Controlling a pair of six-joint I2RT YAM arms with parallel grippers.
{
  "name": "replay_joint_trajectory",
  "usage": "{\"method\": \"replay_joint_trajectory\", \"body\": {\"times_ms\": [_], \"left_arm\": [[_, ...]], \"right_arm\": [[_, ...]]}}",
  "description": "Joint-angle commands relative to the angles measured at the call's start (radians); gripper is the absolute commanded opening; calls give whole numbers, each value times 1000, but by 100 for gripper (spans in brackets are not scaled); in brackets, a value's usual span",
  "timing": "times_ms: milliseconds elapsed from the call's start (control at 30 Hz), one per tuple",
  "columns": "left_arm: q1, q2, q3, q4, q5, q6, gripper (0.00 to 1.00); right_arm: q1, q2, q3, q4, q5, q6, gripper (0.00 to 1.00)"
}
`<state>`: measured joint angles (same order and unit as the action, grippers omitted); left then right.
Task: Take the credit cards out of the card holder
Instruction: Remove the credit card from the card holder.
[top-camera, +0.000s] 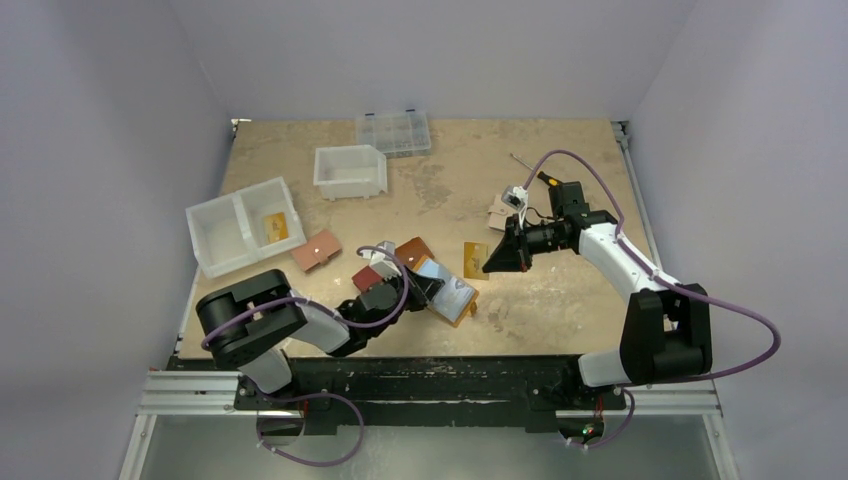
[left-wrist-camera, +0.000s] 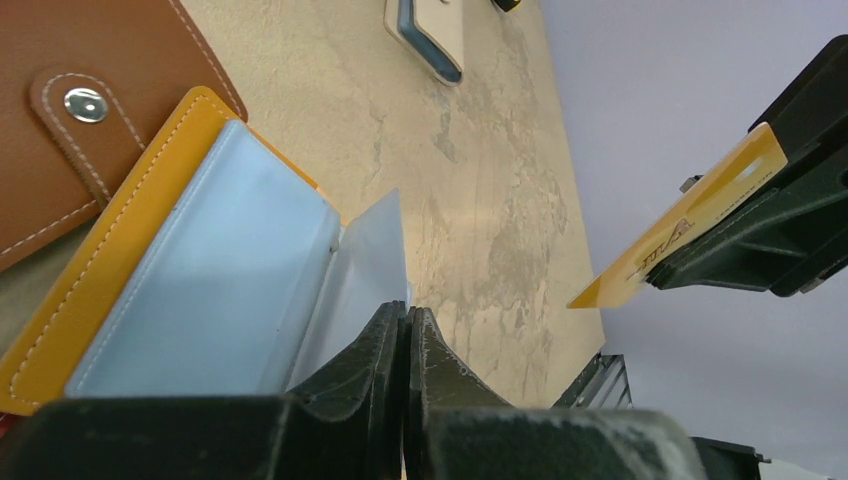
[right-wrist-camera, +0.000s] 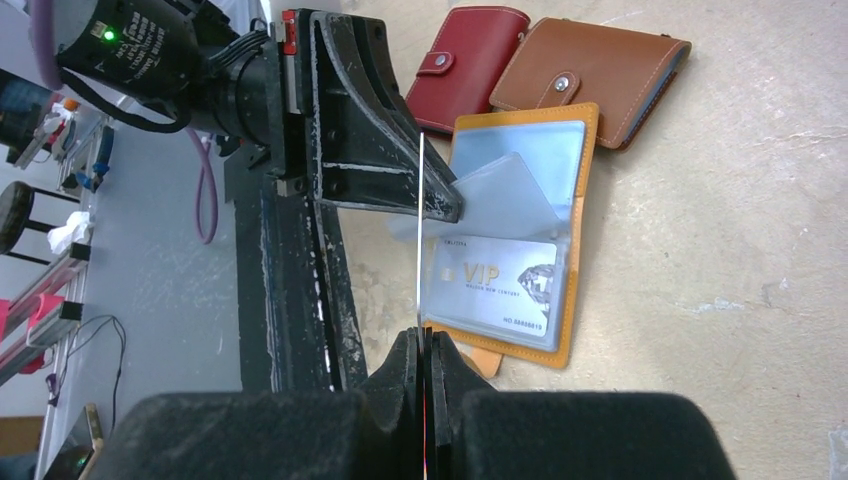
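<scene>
The card holder (top-camera: 455, 298) lies open on the table, mustard-yellow outside with clear blue-grey sleeves; it also shows in the left wrist view (left-wrist-camera: 110, 270) and the right wrist view (right-wrist-camera: 578, 250). My left gripper (top-camera: 432, 283) (left-wrist-camera: 408, 315) is shut on the edge of one clear sleeve (right-wrist-camera: 510, 185) and holds it lifted. A silvery VIP card (right-wrist-camera: 495, 280) sits in a lower sleeve. My right gripper (top-camera: 490, 262) (right-wrist-camera: 424, 335) is shut on a yellow-orange credit card (top-camera: 474, 258) (left-wrist-camera: 690, 230), held above the table right of the holder, edge-on in the right wrist view (right-wrist-camera: 420, 230).
A brown wallet (top-camera: 412, 250) (right-wrist-camera: 590, 70) and a dark red wallet (top-camera: 368, 278) (right-wrist-camera: 470, 60) lie just behind the holder. White bins (top-camera: 240, 230) (top-camera: 350, 170), one holding a yellow card (top-camera: 277, 227), a clear organizer box (top-camera: 393, 132), and small items (top-camera: 505, 205) stand further back.
</scene>
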<state>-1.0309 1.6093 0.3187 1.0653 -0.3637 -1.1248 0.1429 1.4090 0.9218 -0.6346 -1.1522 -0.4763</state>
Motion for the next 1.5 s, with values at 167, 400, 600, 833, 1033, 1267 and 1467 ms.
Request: {"method": "replay_joint_trajectory", "body": {"times_ms": [167,400,600,833,1033,1267,1467], "left_arm": [[-11,85,181,-59,33,-33,0],[-34,129,234,-101,-4,-78,0],[-48,99,202,-193,-78,-122,0],[-46,27,146,-297,-135,-144,3],[-46,-19,140,-408,-165,-115,14],[-46,-106,143,-568,-216,-49,37],[-45,-255,146,-656,-218,111,52]], "right_arm": [[-5,-29,52,-13,2,-30,0],[-6,-38,54,-16,3,-35,0],[-6,-41,54,-17,5,-36,0],[-6,-39,54,-20,5,-37,0],[-6,-36,53,-23,6,-38,0],[-6,-34,54,-27,9,-45,0],[-7,-33,57,-41,16,-61,0]]}}
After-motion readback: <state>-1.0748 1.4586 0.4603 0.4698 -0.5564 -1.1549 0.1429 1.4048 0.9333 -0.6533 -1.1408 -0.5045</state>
